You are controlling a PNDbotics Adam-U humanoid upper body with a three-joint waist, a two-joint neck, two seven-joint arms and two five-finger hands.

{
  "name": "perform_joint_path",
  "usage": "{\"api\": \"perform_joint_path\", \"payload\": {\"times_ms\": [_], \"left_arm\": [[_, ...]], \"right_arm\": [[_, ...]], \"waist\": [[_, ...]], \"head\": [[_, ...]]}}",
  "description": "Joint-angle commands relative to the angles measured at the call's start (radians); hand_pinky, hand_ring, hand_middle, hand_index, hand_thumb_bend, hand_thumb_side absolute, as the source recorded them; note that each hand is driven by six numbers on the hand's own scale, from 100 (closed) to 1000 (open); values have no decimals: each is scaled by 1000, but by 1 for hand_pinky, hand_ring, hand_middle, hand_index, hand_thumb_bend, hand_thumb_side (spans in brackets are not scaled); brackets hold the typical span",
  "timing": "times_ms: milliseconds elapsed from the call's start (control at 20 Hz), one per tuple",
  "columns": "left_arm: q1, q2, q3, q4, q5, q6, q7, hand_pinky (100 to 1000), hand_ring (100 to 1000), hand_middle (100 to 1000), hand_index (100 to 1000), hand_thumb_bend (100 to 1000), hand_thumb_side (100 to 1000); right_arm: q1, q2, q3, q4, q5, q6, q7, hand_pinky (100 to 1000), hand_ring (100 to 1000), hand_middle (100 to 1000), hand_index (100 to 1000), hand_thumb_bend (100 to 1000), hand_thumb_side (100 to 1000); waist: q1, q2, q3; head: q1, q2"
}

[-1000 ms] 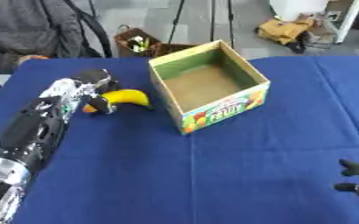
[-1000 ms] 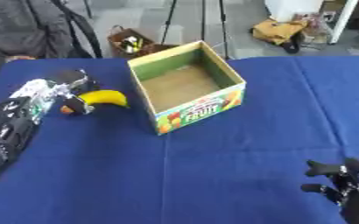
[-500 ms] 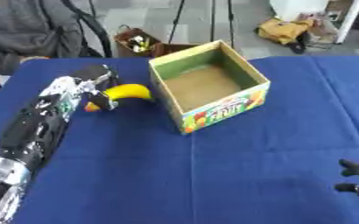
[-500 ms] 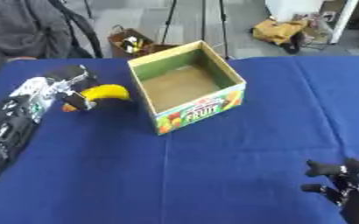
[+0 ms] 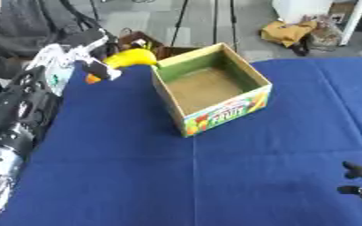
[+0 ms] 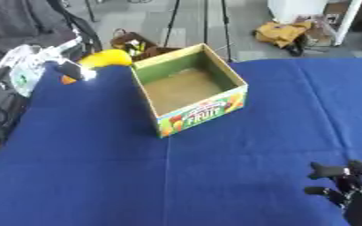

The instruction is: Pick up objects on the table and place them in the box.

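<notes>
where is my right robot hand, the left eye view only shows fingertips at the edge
Observer: The right eye view shows more of the right robot hand. It is low in the right corner, over the blue cloth and well apart from the box.
Operator: is it holding anything
Observer: No. Its fingers are spread and relaxed, with nothing between them.

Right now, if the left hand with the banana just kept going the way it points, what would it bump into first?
Probably the box. The left hand holds the banana pointing toward the box's near-left wall, so the banana tip would meet or pass over that rim first; height above it is hard to judge.
</notes>
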Motion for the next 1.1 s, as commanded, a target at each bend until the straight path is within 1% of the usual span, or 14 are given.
{"api": "perform_joint_path", "payload": {"times_ms": [50,250,550,850,1100], "left_arm": [[-45,19,-24,-54,53,4,-34,621,376,274,479,100,193],[-77,-39,-57,-70,57,8,-51,626,382,281,485,100,182],[-110,-128,-90,-60,-24,7,-22,640,393,296,493,100,127],[-104,-169,-98,-29,-123,6,32,644,403,309,507,100,119],[-84,-189,-86,13,-200,4,65,645,415,326,525,100,121]], "right_arm": [[-4,-17,-5,-7,-4,1,0,671,968,600,656,100,957],[-6,-15,0,-5,-6,3,6,672,968,600,656,100,958],[-15,-15,12,-2,-7,7,18,671,968,600,656,100,964],[-23,-13,22,0,-5,10,30,672,968,600,656,100,968],[-26,-10,23,0,-3,11,32,671,968,600,655,100,972]], "waist": [[-2,-21,-4],[-3,-22,-21],[7,-17,-64],[11,-5,-96],[11,4,-108]], "head": [[7,-10],[21,-17],[41,-25],[49,-32],[52,-34]]}}
